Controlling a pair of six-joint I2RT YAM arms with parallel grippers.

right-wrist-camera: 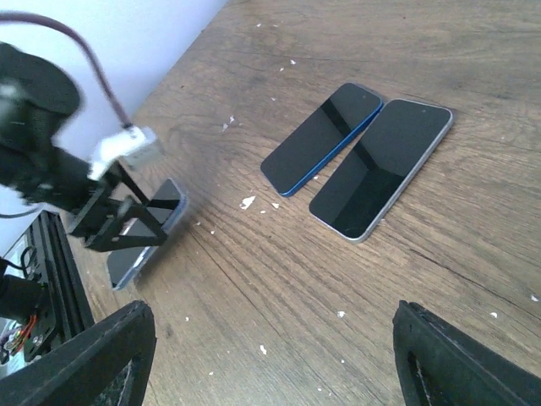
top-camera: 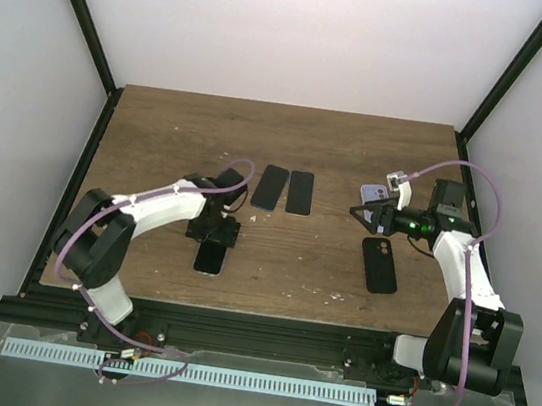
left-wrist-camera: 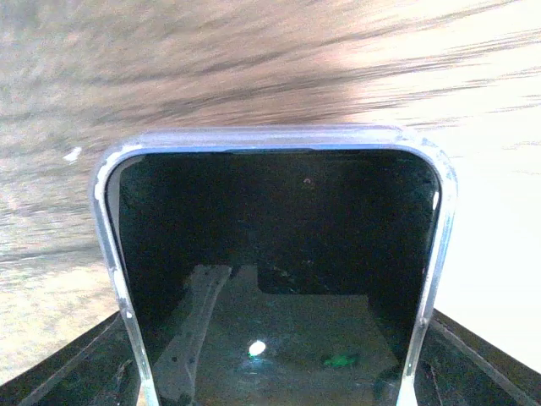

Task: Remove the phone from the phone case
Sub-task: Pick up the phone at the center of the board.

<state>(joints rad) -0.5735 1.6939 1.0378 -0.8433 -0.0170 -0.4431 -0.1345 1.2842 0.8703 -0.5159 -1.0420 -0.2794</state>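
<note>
Nearest us, over the left half of the table, the phone is held up off the wood, screen up, seated in its clear phone case, with its long axis running roughly near to far. The left gripper sits over the phone's far part and points almost straight down. Its jaws straddle the width, one finger at each long side of the case, and they press on it. This arm has the hold. Over to the right, a black case lies on the wood. Just beyond it hangs the right gripper, well apart from the phone, facing left toward it, jaws wide and empty. Farthest, two other phones lie side by side.
</note>
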